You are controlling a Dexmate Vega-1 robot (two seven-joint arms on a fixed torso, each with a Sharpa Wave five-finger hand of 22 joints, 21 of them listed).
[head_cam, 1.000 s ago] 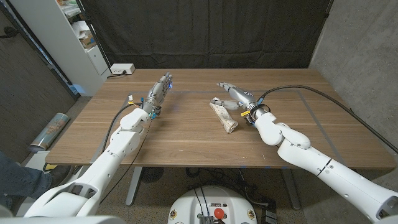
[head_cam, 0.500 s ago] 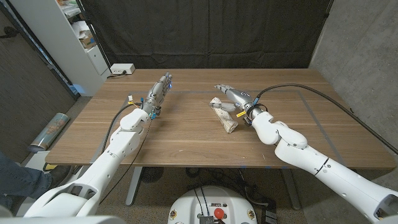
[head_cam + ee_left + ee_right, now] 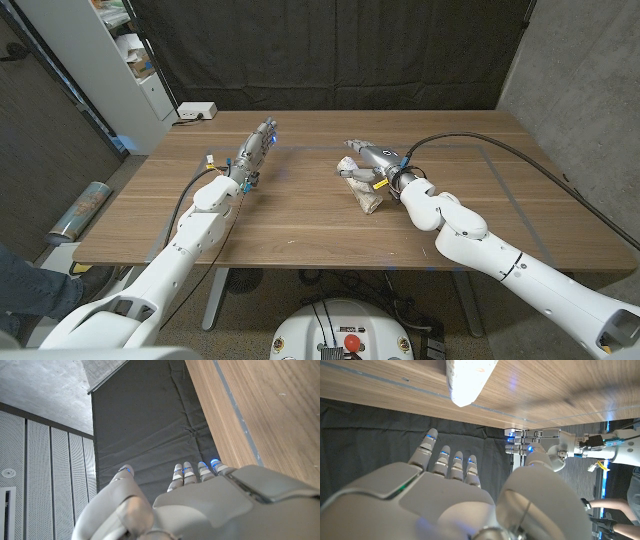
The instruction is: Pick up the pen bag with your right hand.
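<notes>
— What does the pen bag (image 3: pixel 361 184) look like, and where is it?

— A long, pale cream pouch lying at a slant on the wooden table (image 3: pixel 300 220), near its middle. In the right wrist view its other end (image 3: pixel 464 380) is cut off by the frame edge.

— Is the right hand (image 3: pixel 366 160) on it?

— It is over the bag's far end, fingers (image 3: pixel 449 462) straight and apart, holding nothing. Whether it touches the bag is hard to tell.

— And the left hand (image 3: pixel 256 146)?

— Well apart from the bag, fingers (image 3: pixel 190 473) stretched out, nothing in it.
</notes>
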